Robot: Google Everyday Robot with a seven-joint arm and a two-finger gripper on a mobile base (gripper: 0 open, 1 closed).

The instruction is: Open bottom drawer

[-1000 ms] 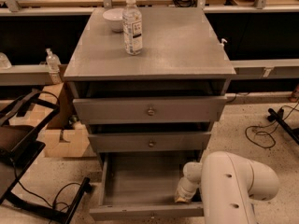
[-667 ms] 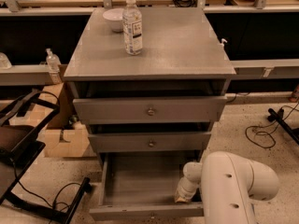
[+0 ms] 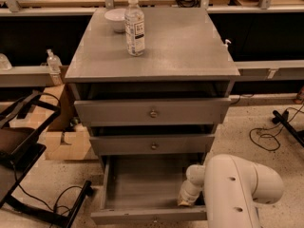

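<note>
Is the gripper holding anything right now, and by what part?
Cannot tell. The gripper sits low inside the open bottom drawer, near its right front corner; no hold on anything shows.

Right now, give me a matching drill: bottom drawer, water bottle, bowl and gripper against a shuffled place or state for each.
Things:
1. bottom drawer
2. water bottle
3. bowl
4. gripper

Place or state:
A. upright on the cabinet top
B. low, at the open drawer's right front corner
C. pulled far out
D. at the back of the cabinet top, just left of the bottle

Pairs: 1-C, 2-A, 3-D, 4-B
</note>
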